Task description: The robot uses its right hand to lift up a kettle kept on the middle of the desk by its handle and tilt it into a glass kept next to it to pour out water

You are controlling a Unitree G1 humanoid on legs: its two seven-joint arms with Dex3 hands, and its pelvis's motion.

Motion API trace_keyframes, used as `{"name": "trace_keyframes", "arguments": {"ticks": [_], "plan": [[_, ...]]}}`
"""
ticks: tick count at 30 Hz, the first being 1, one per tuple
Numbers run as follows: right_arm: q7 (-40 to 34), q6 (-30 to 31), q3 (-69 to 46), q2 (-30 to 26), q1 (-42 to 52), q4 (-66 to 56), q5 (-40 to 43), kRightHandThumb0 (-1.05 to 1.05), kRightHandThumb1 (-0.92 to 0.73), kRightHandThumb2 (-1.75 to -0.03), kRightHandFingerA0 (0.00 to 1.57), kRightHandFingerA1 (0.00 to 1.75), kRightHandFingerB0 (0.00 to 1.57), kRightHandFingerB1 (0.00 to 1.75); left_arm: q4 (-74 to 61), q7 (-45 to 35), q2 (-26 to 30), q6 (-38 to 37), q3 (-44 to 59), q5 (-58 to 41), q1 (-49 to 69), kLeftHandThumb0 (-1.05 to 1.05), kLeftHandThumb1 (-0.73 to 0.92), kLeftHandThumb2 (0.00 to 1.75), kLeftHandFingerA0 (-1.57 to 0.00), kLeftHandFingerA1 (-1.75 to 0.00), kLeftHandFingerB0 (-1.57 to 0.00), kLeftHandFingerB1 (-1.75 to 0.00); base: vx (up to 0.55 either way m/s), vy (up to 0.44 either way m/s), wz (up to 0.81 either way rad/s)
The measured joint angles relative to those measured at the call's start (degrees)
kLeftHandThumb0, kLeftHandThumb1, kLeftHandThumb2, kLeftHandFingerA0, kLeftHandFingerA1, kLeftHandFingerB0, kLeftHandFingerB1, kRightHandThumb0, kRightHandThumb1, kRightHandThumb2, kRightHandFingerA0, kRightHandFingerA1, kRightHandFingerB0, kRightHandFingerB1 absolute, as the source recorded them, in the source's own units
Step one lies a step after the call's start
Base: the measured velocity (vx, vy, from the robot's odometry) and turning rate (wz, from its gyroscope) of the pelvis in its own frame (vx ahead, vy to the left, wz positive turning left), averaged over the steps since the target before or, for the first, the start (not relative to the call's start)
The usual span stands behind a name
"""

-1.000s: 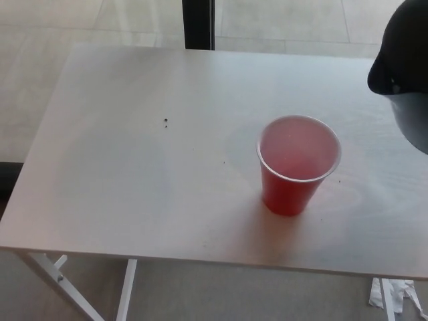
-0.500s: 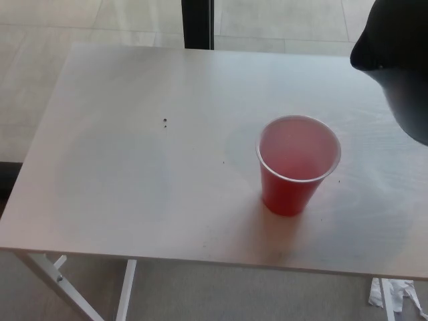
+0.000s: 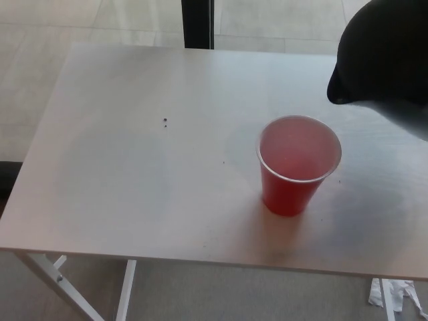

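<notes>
The dark rounded kettle [image 3: 384,63] hangs up-right of the red plastic cup [image 3: 298,164], spout towards it; neither hand shows.

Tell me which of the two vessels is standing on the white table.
The red plastic cup stands upright on the white table; the black kettle hangs in the air at upper right.
</notes>
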Motion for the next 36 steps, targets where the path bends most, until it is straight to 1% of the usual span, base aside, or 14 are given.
{"name": "trace_keyframes", "arguments": {"ticks": [5,6,7,9,10,21,22,24,25,28,29,30,34,36], "plan": [[0.0,-1.9,2.8,0.0,1.3,-0.2,-1.4,-0.23,-0.39,-1.32,1.01,1.75,0.9,1.54,-0.3,0.0,0.0,0.0,0.0,0.0,0.0,-0.67,0.6,0.98,-0.47,-0.62,-0.29,-0.53,0.0,0.0,0.0],[0.0,-2.2,3.1,0.0,1.5,-0.2,-1.6,-0.24,-0.38,-1.31,1.0,1.75,0.89,1.55,-0.4,0.0,0.0,0.0,0.0,0.0,0.0,-0.67,0.77,0.63,-0.53,-0.51,-0.34,-0.41,0.0,0.0,0.0],[0.0,-2.6,3.5,0.0,1.6,-0.2,-1.9,-0.24,-0.38,-1.31,0.99,1.75,0.88,1.56,-0.4,0.0,0.0,0.0,0.0,0.0,0.0,-0.68,0.6,0.98,-0.47,-0.61,-0.28,-0.53,0.0,0.0,0.0],[0.0,-3.3,4.2,0.0,1.8,-0.4,-2.4,-0.24,-0.4,-1.26,0.97,1.75,0.85,1.56,-0.6,0.0,0.0,0.0,0.0,0.0,0.0,-0.66,0.77,0.63,-0.53,-0.52,-0.33,-0.42,0.0,0.0,0.0],[0.0,-3.7,4.6,0.0,1.8,-0.5,-2.7,-0.29,-0.42,-1.16,1.23,1.39,1.05,1.27,-0.7,0.0,0.0,0.0,0.0,0.0,0.0,-0.67,0.6,0.98,-0.47,-0.63,-0.28,-0.53,0.0,0.0,0.0],[0.7,-8.2,6.2,-0.3,1.8,-2.0,-4.9,-0.2,-0.39,-1.3,0.95,1.75,0.83,1.56,-1.0,0.0,0.0,0.0,0.0,0.0,-0.2,-0.67,0.77,0.63,-0.54,-0.54,-0.33,-0.42,0.0,0.0,0.0],[0.8,-8.7,6.3,-0.4,1.8,-2.0,-5.0,-0.2,-0.41,-1.26,0.91,1.73,0.83,1.44,-1.1,0.0,0.0,0.0,0.0,0.0,-0.2,-0.68,0.6,0.98,-0.48,-0.63,-0.28,-0.53,0.0,0.0,0.0],[1.1,-9.5,6.5,-0.6,1.8,-2.1,-5.5,-0.25,-0.47,-1.15,1.2,1.35,0.96,1.13,-1.4,0.0,0.0,0.0,0.0,0.0,-0.2,-0.67,0.76,0.64,-0.55,-0.51,-0.35,-0.42,0.0,0.0,0.0],[1.2,-9.9,6.7,-0.7,1.8,-2.2,-5.6,-0.26,-0.52,-1.04,0.88,1.46,0.89,1.2,-1.5,0.0,0.0,0.0,0.0,0.0,-0.2,-0.69,0.59,0.97,-0.5,-0.62,-0.31,-0.53,0.0,0.0,0.0],[1.7,-11.2,7.1,-1.1,1.8,-2.5,-6.0,-0.25,-0.52,-1.06,0.87,1.73,0.74,1.48,-1.5,0.0,0.0,0.0,0.0,0.0,-0.4,-0.67,0.75,0.63,-0.55,-0.52,-0.35,-0.42,0.0,0.0,0.0],[1.9,-11.7,7.2,-1.2,1.8,-2.4,-6.1,-0.25,-0.41,-1.19,0.91,1.71,0.75,1.49,-1.5,0.0,0.0,0.0,0.0,0.0,-0.4,-0.69,0.6,0.97,-0.53,-0.64,-0.32,-0.54,0.0,0.0,0.0],[2.0,-12.0,7.3,-1.3,1.8,-2.4,-6.3,-0.19,-0.4,-1.26,0.91,1.68,0.83,1.52,-1.5,0.0,0.0,0.0,0.0,0.0,-0.5,-0.66,0.76,0.62,-0.58,-0.57,-0.36,-0.44,0.0,0.0,0.0],[2.8,-13.6,7.7,-1.7,1.8,-2.5,-6.8,-0.22,-0.41,-1.3,0.92,1.73,0.8,1.6,-1.5,0.0,0.0,0.0,0.0,0.0,-0.7,-0.68,0.59,0.98,-0.49,-0.64,-0.3,-0.54,0.0,0.0,0.0],[3.2,-14.3,8.0,-1.9,1.8,-3.0,-7.2,-0.17,-0.39,-1.34,0.92,1.75,0.79,1.63,-1.5,0.0,0.1,0.0,0.0,0.0,-0.7,-0.67,0.77,0.63,-0.55,-0.55,-0.36,-0.44,0.0,0.0,0.0]]}}
